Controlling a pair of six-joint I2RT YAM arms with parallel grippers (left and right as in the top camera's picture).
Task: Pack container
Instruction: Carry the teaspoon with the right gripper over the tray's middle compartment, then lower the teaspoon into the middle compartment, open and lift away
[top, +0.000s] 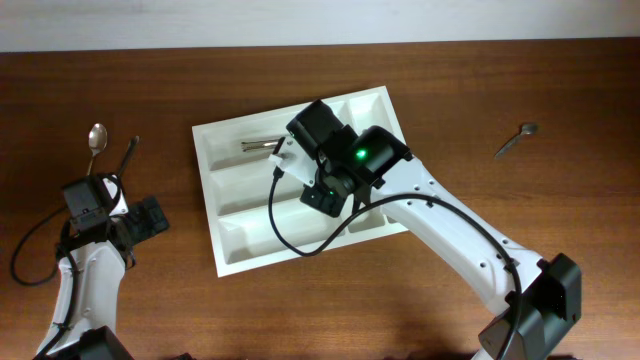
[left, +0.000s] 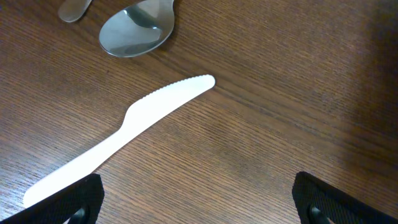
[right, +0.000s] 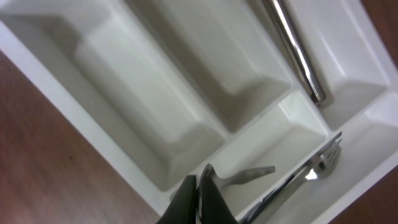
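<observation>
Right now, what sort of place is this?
Probably a robot test bench, not a home kitchen: two robot arms at a wooden table, a white cutlery tray, and loose spoons beside it.

Container (top: 250, 240) lies skewed at mid-table (top: 330, 310). The right arm (top: 450, 235) reaches in from the near right corner, its wrist over the tray's centre. Metal cutlery (top: 258, 147) lies in the far long compartment. One spoon (top: 96, 137) lies toward the left edge, another spoon (top: 517, 140) toward the right edge. The left arm (top: 90, 240) sits at the near left corner.
</observation>
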